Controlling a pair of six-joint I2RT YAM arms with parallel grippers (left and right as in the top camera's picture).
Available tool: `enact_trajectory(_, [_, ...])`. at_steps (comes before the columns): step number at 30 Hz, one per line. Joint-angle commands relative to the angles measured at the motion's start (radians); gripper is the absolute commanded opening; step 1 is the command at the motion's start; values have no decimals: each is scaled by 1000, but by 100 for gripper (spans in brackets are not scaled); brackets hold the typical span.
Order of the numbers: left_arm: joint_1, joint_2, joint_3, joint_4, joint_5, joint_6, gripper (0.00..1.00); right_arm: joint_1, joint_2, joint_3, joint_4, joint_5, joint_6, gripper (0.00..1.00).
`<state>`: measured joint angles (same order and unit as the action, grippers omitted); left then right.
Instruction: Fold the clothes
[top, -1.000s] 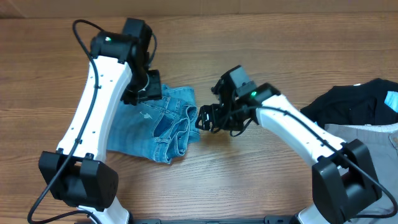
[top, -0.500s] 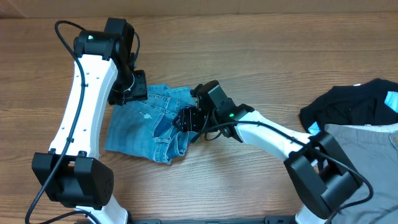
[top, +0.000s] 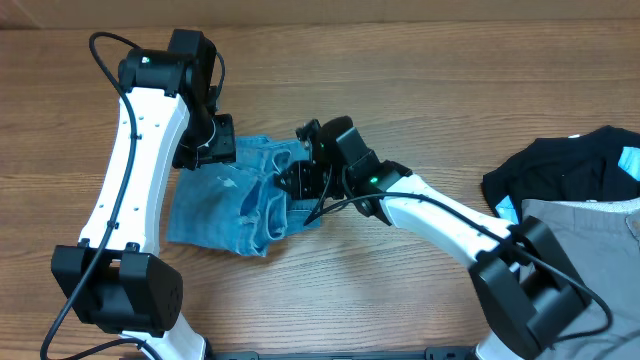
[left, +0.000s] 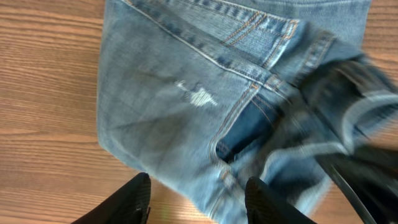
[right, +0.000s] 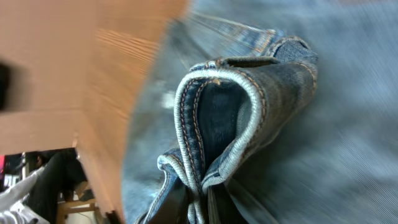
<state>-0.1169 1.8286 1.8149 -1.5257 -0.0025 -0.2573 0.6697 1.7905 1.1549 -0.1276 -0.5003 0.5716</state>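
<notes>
- Right gripper (right: 199, 208), at the bottom edge of the right wrist view: pinches a rolled, stitched edge of the jeans (top: 225, 205), with denim bunched up just above the fingers.
- Left gripper (left: 202, 199), at the bottom of the left wrist view: about half open with nothing between the fingers, hovering over the denim below a small white distress mark. Cannot tell whether it touches the cloth.
- Centre-left of the overhead view: the jeans lie as a compact blue bundle on the table (top: 400, 60), in layers rather than at full leg length, so judged folded at least once.
- Right side of that bundle: rumpled and raised where pinched, sitting between the two grippers.
- Judged mid-task: bulk brought in, but edges uneven, the lower left corner splayed out, and no flat, tidy rectangle yet.
- Left to do, by judgement: lay the pinched edge down flat or over the rest, let go, smooth the top, and perhaps make one more fold.
- Farther off, at the right edge of the overhead view: a grey garment (top: 590, 215) with a black garment (top: 560, 170) just above it, both well apart from the jeans and untouched by either arm.
</notes>
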Motion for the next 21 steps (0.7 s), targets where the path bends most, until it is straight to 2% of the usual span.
enact_trajectory(1, [1, -16, 11, 7, -61, 18, 54, 16, -90, 93, 29, -39, -150, 4])
enact_trajectory(9, [0, -16, 11, 7, -50, 18, 54, -31, -21, 95, 14, 298, -346, 4])
enact_trajectory(12, [0, -16, 11, 7, -49, 14, 53, -64, 60, 95, 24, 360, -398, 4])
enact_trajectory(17, [0, -16, 11, -15, -26, 14, 51, -133, 229, 95, 56, 365, -401, 4])
enact_trajectory(18, [0, -16, 11, -21, -26, 14, 51, -150, 262, 95, 52, 366, -401, 29])
enact_trajectory(19, [0, -16, 11, -25, -27, 15, 51, -161, 266, 95, 43, 366, -401, 43])
enact_trajectory(21, [0, -16, 11, -26, -32, 18, 52, -200, 228, 97, -16, 365, -397, 50])
